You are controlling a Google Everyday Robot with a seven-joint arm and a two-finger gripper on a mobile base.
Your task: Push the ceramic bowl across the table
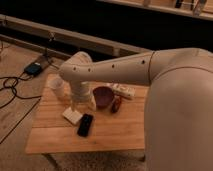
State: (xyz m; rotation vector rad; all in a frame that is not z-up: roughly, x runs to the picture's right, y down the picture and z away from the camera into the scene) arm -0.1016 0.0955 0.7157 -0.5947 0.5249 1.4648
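Observation:
The dark maroon ceramic bowl [103, 96] stands upright near the middle of the back half of the light wooden table [55, 137]. My white arm reaches in from the right and bends down over the table. The gripper [82, 103] hangs just left of the bowl, high over the tabletop. I cannot tell whether it touches the bowl. The arm's wrist hides part of the bowl's left side.
A translucent white cup [57, 86] stands at the table's back left. A small white block [72, 116] and a black phone [85, 124] lie in front of the gripper. A white bar-shaped object [123, 90] and a small reddish item [116, 104] lie right of the bowl. Cables and a blue box [34, 68] lie on the floor at left.

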